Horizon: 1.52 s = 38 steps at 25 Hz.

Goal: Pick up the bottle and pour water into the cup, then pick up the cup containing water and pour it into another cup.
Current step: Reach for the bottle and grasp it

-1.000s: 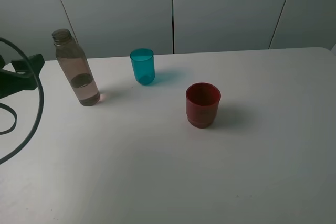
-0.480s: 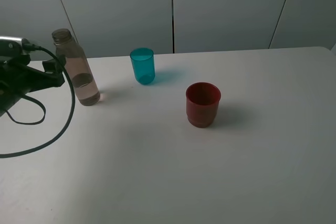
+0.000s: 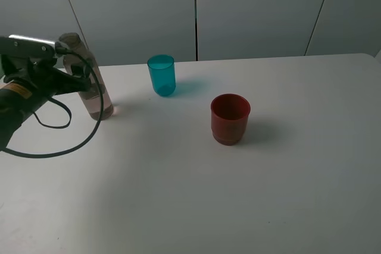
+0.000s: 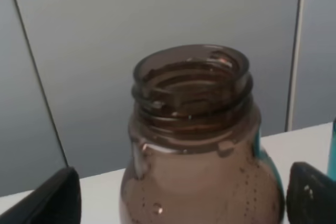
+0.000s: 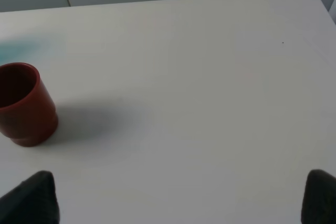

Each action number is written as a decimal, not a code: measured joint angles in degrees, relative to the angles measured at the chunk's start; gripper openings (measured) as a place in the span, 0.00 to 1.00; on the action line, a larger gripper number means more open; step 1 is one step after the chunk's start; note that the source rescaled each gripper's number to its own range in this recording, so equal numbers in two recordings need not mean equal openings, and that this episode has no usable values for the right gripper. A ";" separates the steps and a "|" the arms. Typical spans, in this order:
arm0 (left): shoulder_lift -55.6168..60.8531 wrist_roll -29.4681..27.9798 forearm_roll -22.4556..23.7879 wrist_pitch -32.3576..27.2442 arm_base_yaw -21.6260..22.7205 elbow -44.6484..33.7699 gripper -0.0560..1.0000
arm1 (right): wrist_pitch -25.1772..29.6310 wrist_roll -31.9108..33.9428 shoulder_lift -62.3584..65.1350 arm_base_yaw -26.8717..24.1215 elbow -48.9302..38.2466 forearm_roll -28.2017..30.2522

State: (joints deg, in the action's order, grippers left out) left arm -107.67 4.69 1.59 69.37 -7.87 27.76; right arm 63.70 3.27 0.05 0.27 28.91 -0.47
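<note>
— Where to look for the bottle (image 3: 95, 102)?

— Far left of the table (image 3: 238, 194), toward the back. Stands upright, mouth uncapped, with droplets inside the shoulder.

— And the left gripper (image 3: 83, 80)?

— Straddles the bottle's upper body, one jaw on each side. Spread wider than the bottle. Leaves a plain gap on one side in the wrist view and sits almost against the plastic on the other. Not clamped on it, so has hold of nothing.

— Any sign of the teal cup (image 3: 161, 75)?

— Upright at the back of the table, to the right of the bottle and well apart from it. Shows also as a thin teal edge behind the bottle from the left wrist.

— The red cup (image 3: 230, 118)?

— Upright near the middle, in front of the teal cup and to its right, apart from it.

— Right gripper (image 5: 176, 198)?

— Out of the high view. From its own wrist camera: hangs over bare table with jaws spread wide, holds nothing, keeps well apart from the red cup.
</note>
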 joint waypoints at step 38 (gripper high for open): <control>-17.00 1.16 4.66 0.00 -0.12 12.63 0.06 | 0.00 0.00 0.00 0.00 0.00 0.00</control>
State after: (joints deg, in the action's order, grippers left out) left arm -124.67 5.85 6.25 69.37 -7.99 40.39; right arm 63.70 3.27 0.05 0.27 28.91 -0.47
